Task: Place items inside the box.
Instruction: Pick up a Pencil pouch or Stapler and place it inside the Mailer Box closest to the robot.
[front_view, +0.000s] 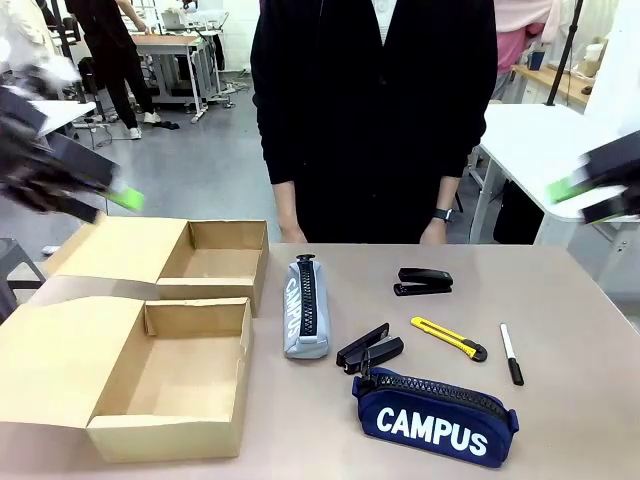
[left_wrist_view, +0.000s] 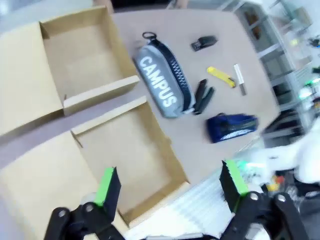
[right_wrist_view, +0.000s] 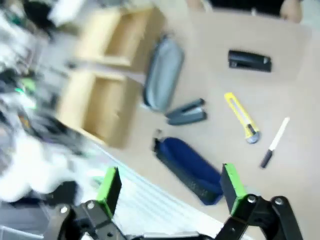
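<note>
Beige table carries pencil cases, staplers, knife and marker, all outside the cardboard boxes. Wrist views show left end effector and right end effector released, spread wide; front view adds a person.

the near brown cardboard box and the far brown cardboard box stand open-topped with bare floors, reachable from above. the grey zip pencil case lies just beside their right walls. a black stapler lies between it and the navy "campus" pencil case. the beige tabletop is bare right of the white black-capped marker pen. a person in a black top stands at the far edge.
</note>
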